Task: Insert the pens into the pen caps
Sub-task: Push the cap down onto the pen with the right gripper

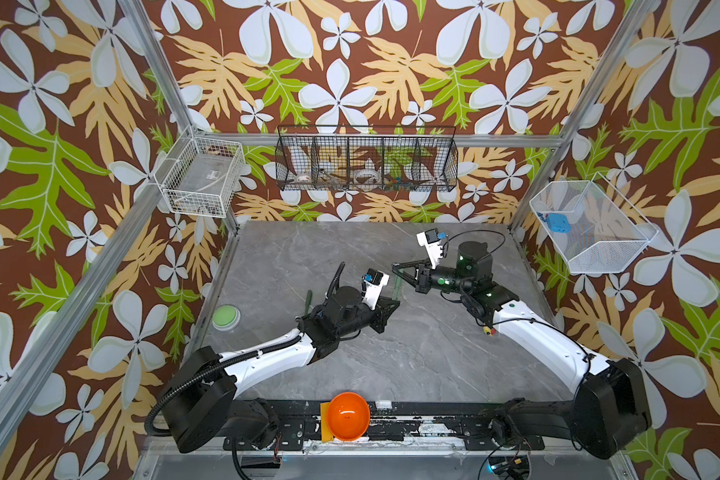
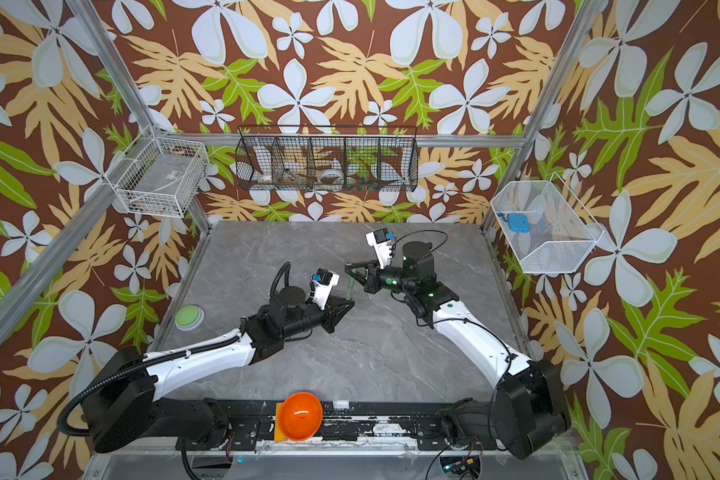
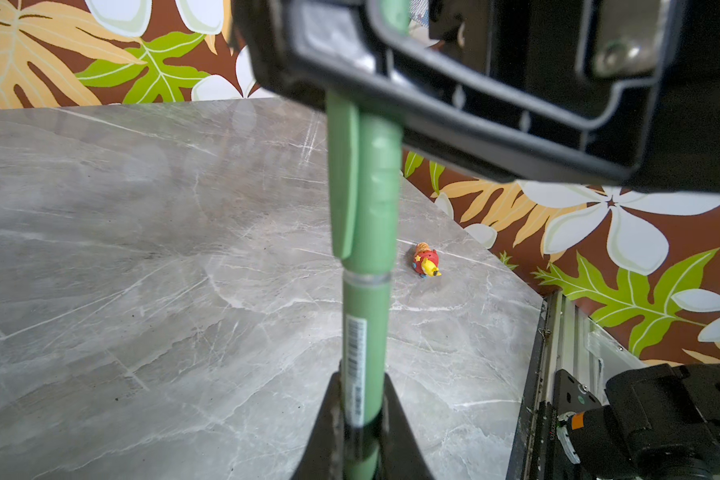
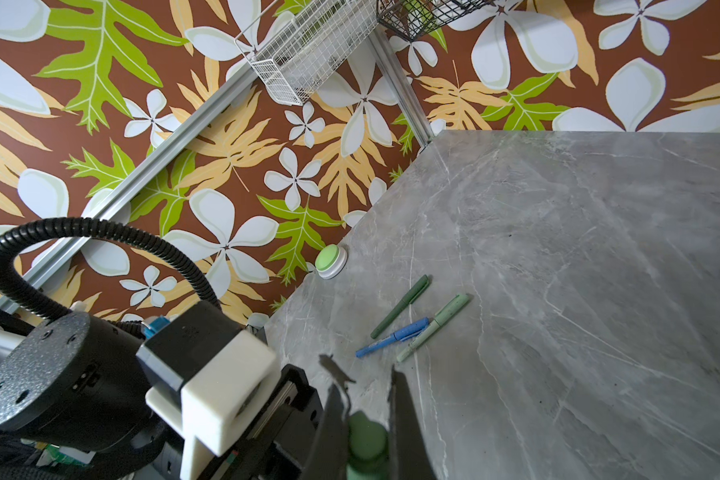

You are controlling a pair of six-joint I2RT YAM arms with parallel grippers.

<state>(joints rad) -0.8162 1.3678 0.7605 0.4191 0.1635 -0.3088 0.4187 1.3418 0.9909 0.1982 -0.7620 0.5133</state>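
A green pen [image 3: 364, 332] stands upright in the air between my two grippers; in both top views it shows as a short green stick [image 1: 397, 286] [image 2: 350, 286]. My left gripper [image 3: 360, 378] [image 1: 395, 301] is shut on its barrel. A green pen cap [image 3: 375, 183] with a clip sits on the pen's upper end. My right gripper [image 4: 366, 399] [image 1: 395, 266] is shut on that cap's tip [image 4: 366, 436]. Three more pens lie together on the table: dark green [image 4: 400, 305], blue [image 4: 391, 336] and pale green [image 4: 433, 326], each with a thicker capped end.
A green push button [image 1: 226, 318] [image 4: 330, 259] sits at the table's left edge. An orange bowl [image 1: 347, 415] stands on the front rail. A small red and yellow toy [image 3: 427, 259] lies on the table. Wire baskets [image 1: 366, 160] hang on the walls.
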